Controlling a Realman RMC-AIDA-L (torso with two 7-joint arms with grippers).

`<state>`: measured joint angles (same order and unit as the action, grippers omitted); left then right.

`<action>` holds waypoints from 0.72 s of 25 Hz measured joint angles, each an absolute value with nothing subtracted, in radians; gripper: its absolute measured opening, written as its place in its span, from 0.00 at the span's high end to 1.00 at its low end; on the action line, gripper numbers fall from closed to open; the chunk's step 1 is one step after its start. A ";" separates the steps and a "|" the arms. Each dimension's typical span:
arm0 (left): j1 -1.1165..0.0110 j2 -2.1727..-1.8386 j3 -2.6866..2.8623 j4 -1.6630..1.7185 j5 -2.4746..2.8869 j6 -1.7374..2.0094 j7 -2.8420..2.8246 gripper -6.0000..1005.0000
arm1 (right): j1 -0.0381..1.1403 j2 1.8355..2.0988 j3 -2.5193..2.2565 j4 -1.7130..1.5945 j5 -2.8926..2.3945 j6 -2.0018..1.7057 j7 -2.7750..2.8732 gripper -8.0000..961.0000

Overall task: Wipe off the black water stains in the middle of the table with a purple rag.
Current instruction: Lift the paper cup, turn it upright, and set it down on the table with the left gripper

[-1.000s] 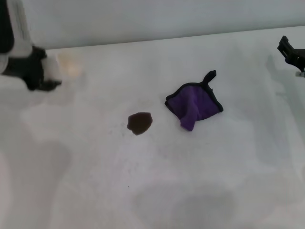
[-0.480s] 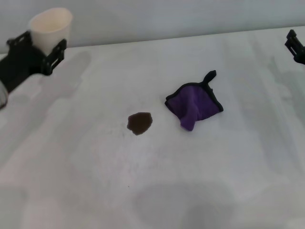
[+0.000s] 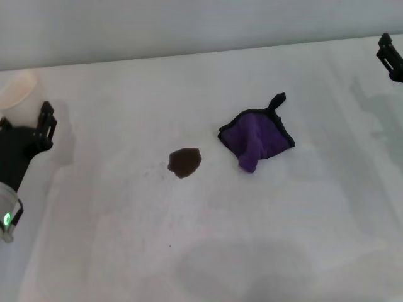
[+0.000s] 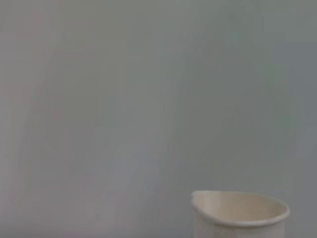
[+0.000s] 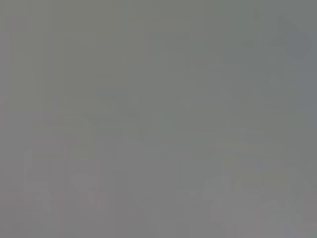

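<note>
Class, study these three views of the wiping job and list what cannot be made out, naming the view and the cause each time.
1. Left gripper, head view: whether it grips the cup is unclear; the arm hides the contact.
2. Right gripper, head view: cut off by the edge, fingers unreadable.
3. Cup base, left wrist view: cut off by the edge.
4. Right wrist view: only grey blur; the rag and stain are absent.

On my feed: the purple rag [image 3: 255, 139], edged in black stitching with a black loop, near a dark brown-black stain [image 3: 184, 162] on the plain white table [image 3: 283, 239]; a cream-white cup [image 4: 240, 214] by the black left gripper [image 3: 28, 135].
</note>
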<state>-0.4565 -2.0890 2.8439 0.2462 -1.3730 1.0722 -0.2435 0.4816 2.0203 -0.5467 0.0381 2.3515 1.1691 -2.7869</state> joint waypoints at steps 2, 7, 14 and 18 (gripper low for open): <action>-0.440 -2.090 2.844 0.258 -1.385 1.067 -0.244 0.49 | 0.482 2.021 -0.567 0.038 2.351 1.170 -2.788 0.12; -0.426 -2.091 2.844 0.263 -1.390 1.017 -0.245 0.49 | 0.481 2.023 -0.584 0.044 2.351 1.171 -2.786 0.12; -0.431 -2.088 2.844 0.258 -1.354 0.970 -0.238 0.49 | 0.449 2.025 -0.593 0.050 2.351 1.185 -2.782 0.12; -0.431 -2.088 2.844 0.259 -1.319 0.958 -0.238 0.49 | 0.437 2.025 -0.596 0.052 2.352 1.190 -2.782 0.12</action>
